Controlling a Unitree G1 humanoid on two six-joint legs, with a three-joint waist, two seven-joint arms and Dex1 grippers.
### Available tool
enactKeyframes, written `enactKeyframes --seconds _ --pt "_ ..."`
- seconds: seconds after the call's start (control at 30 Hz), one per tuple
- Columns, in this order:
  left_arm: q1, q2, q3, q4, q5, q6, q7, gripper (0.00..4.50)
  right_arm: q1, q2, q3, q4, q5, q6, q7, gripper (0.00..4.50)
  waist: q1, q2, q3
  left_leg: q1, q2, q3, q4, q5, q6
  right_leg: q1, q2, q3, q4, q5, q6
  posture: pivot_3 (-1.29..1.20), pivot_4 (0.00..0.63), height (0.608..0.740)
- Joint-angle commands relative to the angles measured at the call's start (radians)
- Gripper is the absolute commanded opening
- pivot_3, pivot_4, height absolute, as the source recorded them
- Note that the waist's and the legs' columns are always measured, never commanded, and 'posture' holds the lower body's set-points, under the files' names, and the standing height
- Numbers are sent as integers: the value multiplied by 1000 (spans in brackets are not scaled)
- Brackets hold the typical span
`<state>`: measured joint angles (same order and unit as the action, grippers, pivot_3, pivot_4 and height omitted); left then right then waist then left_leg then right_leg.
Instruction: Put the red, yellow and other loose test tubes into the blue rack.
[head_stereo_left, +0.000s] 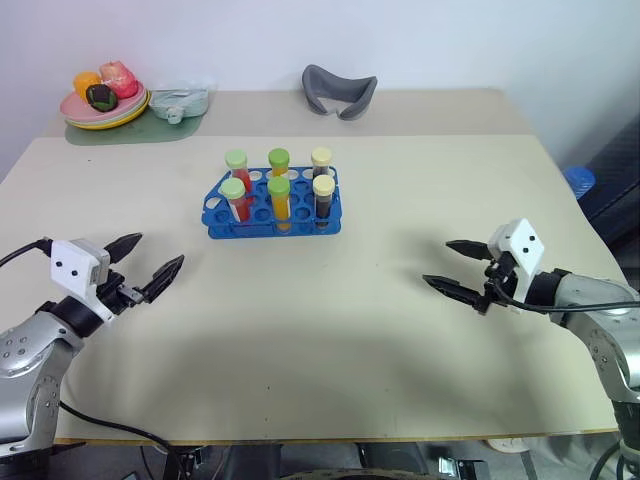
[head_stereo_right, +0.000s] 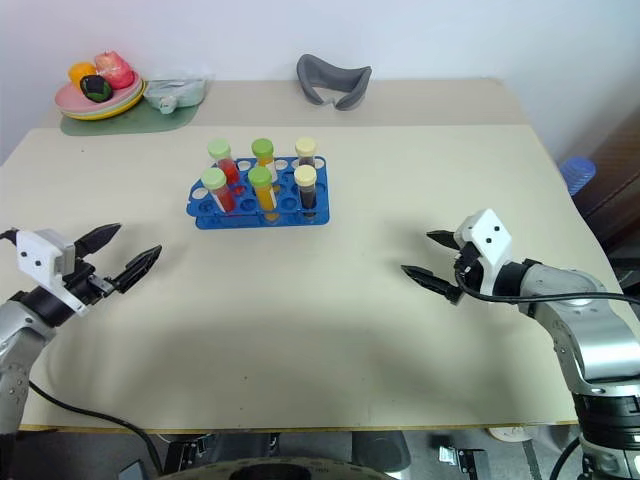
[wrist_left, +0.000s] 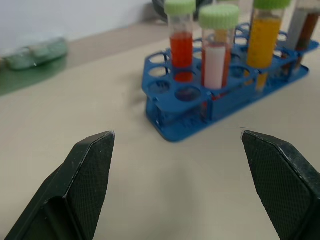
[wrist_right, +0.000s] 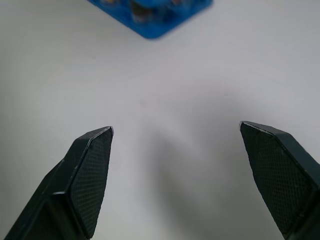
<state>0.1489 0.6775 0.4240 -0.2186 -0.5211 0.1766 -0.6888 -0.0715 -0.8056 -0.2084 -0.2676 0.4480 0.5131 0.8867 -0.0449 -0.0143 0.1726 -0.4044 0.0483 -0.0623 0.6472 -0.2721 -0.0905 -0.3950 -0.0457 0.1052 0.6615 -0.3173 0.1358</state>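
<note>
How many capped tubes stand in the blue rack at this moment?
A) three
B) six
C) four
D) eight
B: the blue rack holds six tubes in two rows of three, two with red liquid, two yellow-orange and two dark; none lies loose on the table.

A pale beige tabletop (head_stereo_left: 330, 330) is set against a plain white wall (head_stereo_left: 420, 40). Dark floor (head_stereo_left: 615, 170) is seen past its right edge, and soft shadows are cast on it.
</note>
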Motion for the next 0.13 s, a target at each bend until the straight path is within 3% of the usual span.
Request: enactKeyframes --seconds 0.03,0.13 --pt "20 5 43 -51 -15 11 -5 4144 -1 -15 -26 -8 1 -29 12 4152 0 0 0 0 0 0 0 0 0 0 0 0 0 0 0 0 150 740" --pt "35 -6 43 -70 -17 25 1 4144 -23 -12 -15 2 -4 -33 14 4152 0 0 0 0 0 0 0 0 0 0 0 0 0 0 0 0 150 740"
